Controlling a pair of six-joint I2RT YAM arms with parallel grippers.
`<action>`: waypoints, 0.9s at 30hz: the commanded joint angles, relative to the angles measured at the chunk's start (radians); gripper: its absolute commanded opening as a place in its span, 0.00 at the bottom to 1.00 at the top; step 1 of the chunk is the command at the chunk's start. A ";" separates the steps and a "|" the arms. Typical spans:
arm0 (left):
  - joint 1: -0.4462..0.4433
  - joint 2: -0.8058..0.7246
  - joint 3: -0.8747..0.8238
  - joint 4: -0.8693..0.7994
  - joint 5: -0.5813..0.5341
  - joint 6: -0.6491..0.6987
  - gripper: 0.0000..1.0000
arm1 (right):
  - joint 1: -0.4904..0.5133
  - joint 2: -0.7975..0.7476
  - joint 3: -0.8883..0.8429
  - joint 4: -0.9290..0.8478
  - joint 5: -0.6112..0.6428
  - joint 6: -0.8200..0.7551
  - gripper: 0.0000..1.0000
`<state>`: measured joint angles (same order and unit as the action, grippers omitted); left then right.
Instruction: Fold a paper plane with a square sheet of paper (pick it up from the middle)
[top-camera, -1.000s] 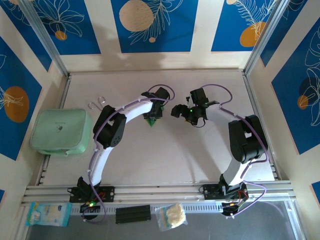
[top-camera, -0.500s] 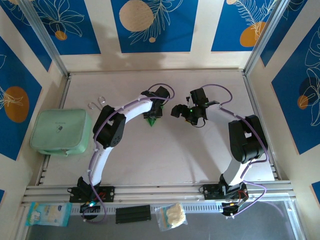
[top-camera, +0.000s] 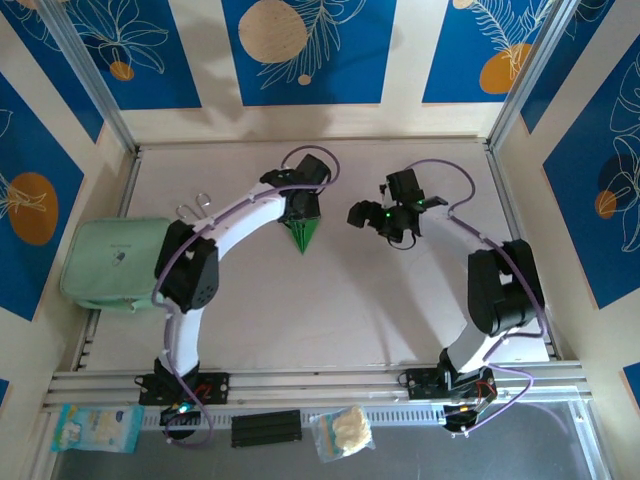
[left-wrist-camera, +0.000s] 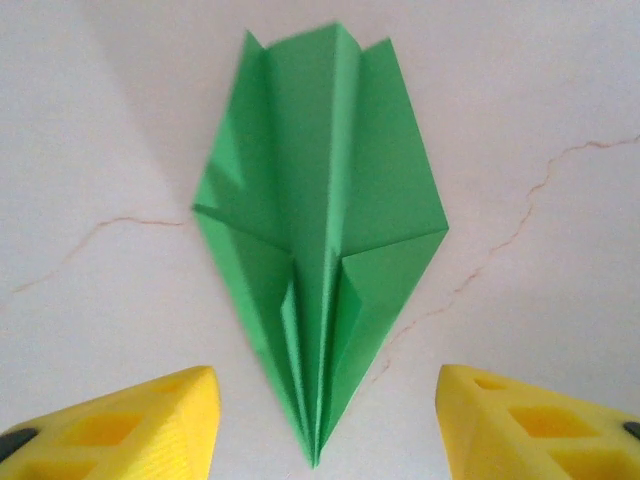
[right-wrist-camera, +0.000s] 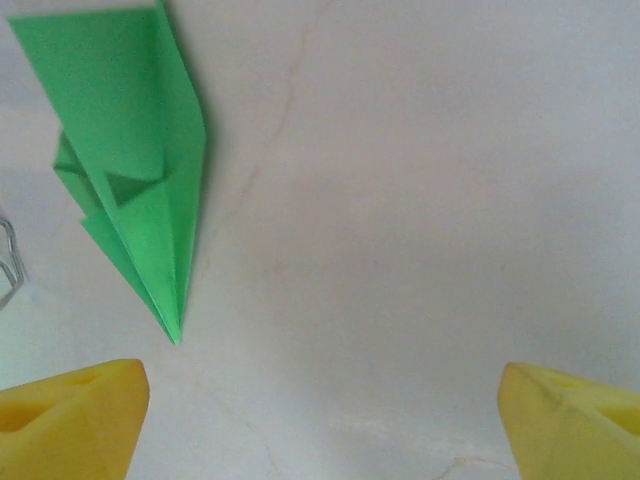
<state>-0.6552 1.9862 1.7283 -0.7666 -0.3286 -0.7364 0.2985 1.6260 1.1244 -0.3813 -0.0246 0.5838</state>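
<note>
Tail of the paper plane beyond the right wrist view's top edge.

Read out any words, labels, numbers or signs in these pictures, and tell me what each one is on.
None can be read.
Small dark mark on the mint-green pouch: too small to read.
The paper plane: plain, no print.
</note>
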 joint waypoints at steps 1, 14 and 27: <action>0.029 -0.167 -0.113 0.066 -0.107 0.010 0.66 | -0.009 -0.108 0.046 -0.044 0.149 -0.108 0.97; 0.173 -0.706 -0.961 0.806 -0.394 0.413 0.99 | -0.060 -0.342 -0.279 0.320 0.561 -0.301 0.99; 0.352 -0.793 -1.223 1.104 -0.278 0.661 0.99 | -0.207 -0.291 -0.562 0.701 0.534 -0.360 0.99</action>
<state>-0.3401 1.2182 0.5171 0.2436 -0.6514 -0.1593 0.0967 1.3231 0.5999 0.1448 0.5426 0.2810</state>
